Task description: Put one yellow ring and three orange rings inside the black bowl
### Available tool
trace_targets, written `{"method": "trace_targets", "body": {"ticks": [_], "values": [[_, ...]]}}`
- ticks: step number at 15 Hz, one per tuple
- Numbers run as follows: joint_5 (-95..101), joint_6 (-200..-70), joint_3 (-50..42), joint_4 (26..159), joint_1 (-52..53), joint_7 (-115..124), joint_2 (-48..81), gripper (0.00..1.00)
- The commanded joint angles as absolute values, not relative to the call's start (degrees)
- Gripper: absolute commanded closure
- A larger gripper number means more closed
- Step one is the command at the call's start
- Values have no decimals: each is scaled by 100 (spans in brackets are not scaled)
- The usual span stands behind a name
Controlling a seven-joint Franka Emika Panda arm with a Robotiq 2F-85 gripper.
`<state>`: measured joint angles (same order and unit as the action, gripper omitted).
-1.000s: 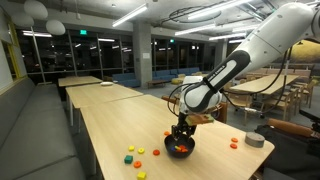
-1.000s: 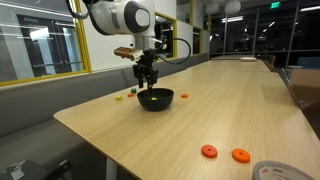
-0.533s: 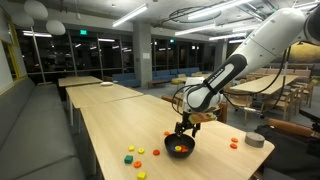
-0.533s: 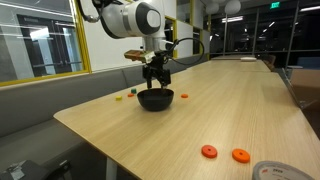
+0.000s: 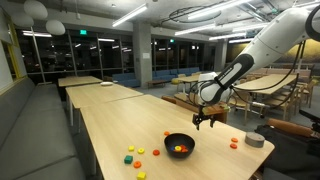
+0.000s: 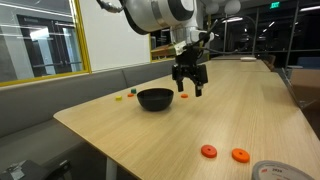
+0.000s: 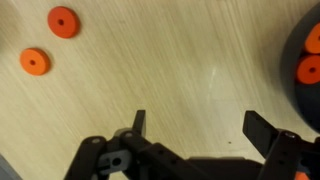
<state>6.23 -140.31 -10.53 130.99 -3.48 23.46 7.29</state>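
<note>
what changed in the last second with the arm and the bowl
The gripper lifted out of the black bowl and swung away toward the two orange rings lying on the table; its jaws stand open and empty. The bowl, the orange rings inside it and the loose pieces stayed put.

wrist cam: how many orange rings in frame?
4. Two orange rings lie loose on the table, upper left. Two more sit in the black bowl, cropped by the right edge; others may be hidden there.
</note>
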Motion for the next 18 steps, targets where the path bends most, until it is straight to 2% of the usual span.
{"method": "trace_targets", "body": {"ticks": [1,18], "values": [[775,-13770,-1215,13243,-557,2725,530,0],[695,-14776,-1600,15140,-1273,3394,-175,0]]}}
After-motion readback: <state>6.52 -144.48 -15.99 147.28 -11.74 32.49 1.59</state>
